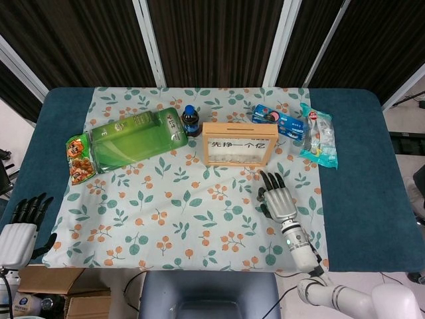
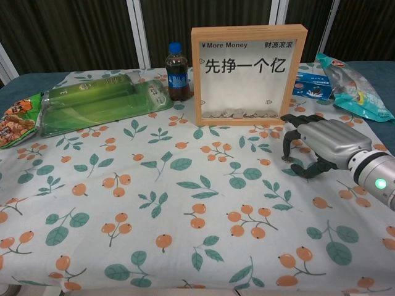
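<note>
Small coin (image 2: 287, 158) flat on the floral cloth (image 2: 185, 203), toward the tabletop's right edge, just in front of the wooden coin frame (image 2: 249, 74). Right hand (image 2: 318, 143) arched over it, fingers apart and curled down, holding nothing. Left hand (image 1: 20, 232) off the tabletop's near left corner, fingers spread. Risk, by judgement: flat coin skidding on cloth under fingertip pressure, or cloth bunching instead.

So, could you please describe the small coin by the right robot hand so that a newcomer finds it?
Start at the wooden coin frame. Just before its right corner, the right robot hand hovers over the cloth. The coin lies under its fingertips: a small, dull round disc, unlike the printed orange berries.
</note>
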You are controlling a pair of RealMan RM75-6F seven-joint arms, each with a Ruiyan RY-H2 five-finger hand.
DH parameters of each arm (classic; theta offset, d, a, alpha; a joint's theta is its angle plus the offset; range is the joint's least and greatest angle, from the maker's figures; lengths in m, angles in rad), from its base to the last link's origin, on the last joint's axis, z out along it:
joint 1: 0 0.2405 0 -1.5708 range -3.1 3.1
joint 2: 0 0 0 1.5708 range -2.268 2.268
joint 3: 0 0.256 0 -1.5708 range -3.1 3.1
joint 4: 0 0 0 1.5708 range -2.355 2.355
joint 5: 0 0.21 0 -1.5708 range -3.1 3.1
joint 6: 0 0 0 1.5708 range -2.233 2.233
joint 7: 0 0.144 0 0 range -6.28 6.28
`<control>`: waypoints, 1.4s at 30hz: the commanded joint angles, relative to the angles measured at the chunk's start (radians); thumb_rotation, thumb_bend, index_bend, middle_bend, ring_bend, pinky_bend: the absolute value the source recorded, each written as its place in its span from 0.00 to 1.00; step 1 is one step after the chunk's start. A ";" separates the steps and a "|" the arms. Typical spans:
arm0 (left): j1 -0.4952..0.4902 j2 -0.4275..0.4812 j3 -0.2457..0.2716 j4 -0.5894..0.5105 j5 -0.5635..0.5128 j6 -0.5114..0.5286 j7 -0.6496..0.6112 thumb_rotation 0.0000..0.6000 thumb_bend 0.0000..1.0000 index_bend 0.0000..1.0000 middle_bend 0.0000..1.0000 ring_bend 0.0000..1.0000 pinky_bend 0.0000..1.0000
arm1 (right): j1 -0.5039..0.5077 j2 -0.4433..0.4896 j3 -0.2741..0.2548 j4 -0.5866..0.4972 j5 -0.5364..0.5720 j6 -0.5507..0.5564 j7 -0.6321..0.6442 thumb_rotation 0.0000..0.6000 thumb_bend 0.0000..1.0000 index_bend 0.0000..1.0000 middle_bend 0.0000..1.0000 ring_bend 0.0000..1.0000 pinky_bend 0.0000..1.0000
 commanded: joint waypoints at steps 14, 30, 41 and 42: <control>-0.002 -0.003 0.000 0.011 -0.003 -0.007 -0.005 1.00 0.35 0.00 0.00 0.00 0.00 | 0.007 -0.012 0.002 0.019 0.007 -0.010 -0.001 1.00 0.44 0.61 0.04 0.00 0.00; -0.007 -0.008 0.004 0.020 0.002 -0.017 -0.017 1.00 0.35 0.00 0.00 0.00 0.00 | 0.020 -0.038 0.001 0.073 -0.023 0.012 0.033 1.00 0.49 0.64 0.07 0.00 0.00; -0.009 -0.009 0.007 0.028 0.006 -0.020 -0.033 1.00 0.35 0.00 0.00 0.00 0.00 | 0.030 -0.059 -0.010 0.128 -0.072 0.047 0.074 1.00 0.51 0.60 0.09 0.00 0.00; -0.009 -0.009 0.007 0.028 0.006 -0.021 -0.034 1.00 0.35 0.00 0.00 0.00 0.00 | 0.030 -0.061 -0.011 0.132 -0.076 0.049 0.079 1.00 0.51 0.59 0.09 0.00 0.00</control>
